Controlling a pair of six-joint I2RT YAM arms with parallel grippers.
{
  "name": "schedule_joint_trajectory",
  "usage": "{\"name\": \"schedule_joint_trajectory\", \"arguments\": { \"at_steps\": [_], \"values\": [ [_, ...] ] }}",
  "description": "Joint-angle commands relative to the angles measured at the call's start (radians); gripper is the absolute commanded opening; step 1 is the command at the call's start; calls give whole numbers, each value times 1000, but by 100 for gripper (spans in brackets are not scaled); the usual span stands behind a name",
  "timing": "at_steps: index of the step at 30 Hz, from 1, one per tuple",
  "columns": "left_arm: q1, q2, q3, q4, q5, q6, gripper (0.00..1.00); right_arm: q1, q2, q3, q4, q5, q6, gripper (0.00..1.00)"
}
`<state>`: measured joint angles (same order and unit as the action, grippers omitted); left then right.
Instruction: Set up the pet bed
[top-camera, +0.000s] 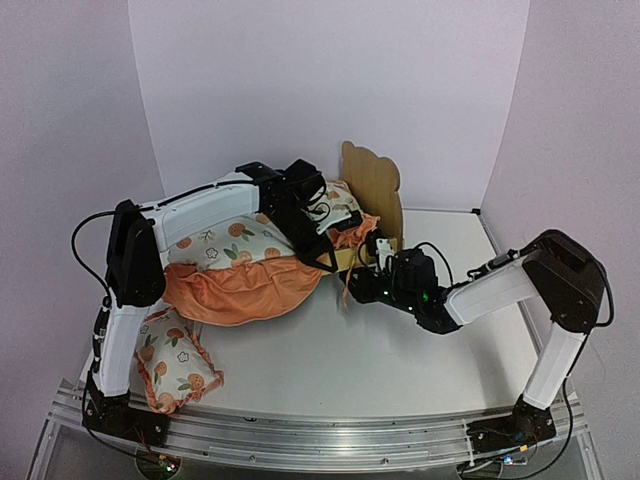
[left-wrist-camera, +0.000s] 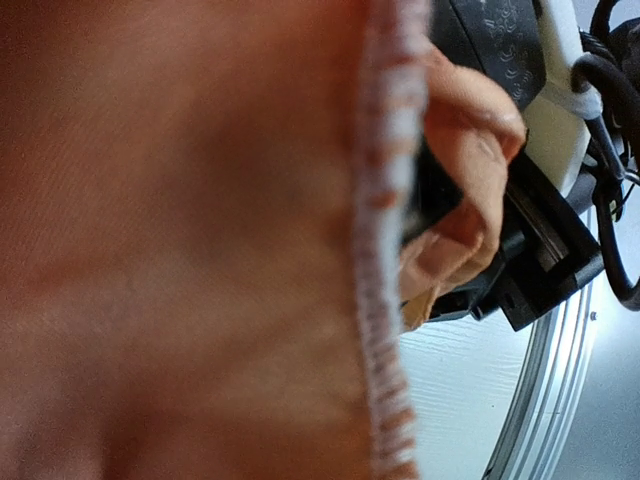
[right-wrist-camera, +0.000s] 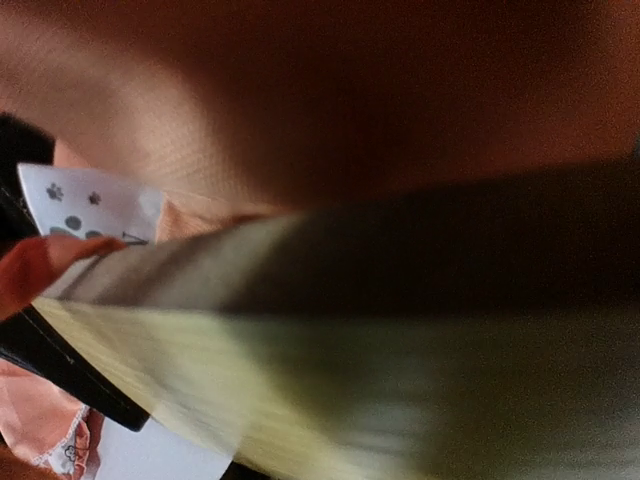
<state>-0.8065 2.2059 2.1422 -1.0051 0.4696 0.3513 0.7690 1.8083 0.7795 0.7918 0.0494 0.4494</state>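
The pet bed (top-camera: 372, 182) sits at the back of the worktop (top-camera: 400, 350), half under the cushion (top-camera: 235, 290). The left gripper (top-camera: 325, 245) has its jaws pinched on the cushion. I cannot tell about the right gripper (top-camera: 354, 285) jaws.

Top view: bright, even diffuse light, sharp all over. Soft shadow under the cushion (top-camera: 240, 292) mid-left; rail (top-camera: 320, 440) bows slightly along the bottom. Left wrist: cushion fabric too close, defocused across the left, right edge sharper. Right wrist: dim top, pet bed (right-wrist-camera: 350, 400) motion-smeared across the lower half.
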Motion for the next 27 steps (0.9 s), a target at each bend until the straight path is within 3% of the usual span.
{"name": "schedule_joint_trajectory", "arguments": {
  "at_steps": [1,6,16,23,27],
  "values": [
    [20,-143,94,124,73,-62,0,-2,31,19,40,40,52,13],
    [49,-135,110,136,93,-90,0,-2,38,-16,36,52,62,0],
    [82,-136,94,159,61,-58,0,-2,-138,-154,-166,122,31,0],
    [102,-177,-125,266,-43,20,0,-2,-377,-198,-581,100,14,0],
    [104,-174,-266,390,-61,52,0,-2,-450,-180,-769,-24,-11,0]
  ]
}}
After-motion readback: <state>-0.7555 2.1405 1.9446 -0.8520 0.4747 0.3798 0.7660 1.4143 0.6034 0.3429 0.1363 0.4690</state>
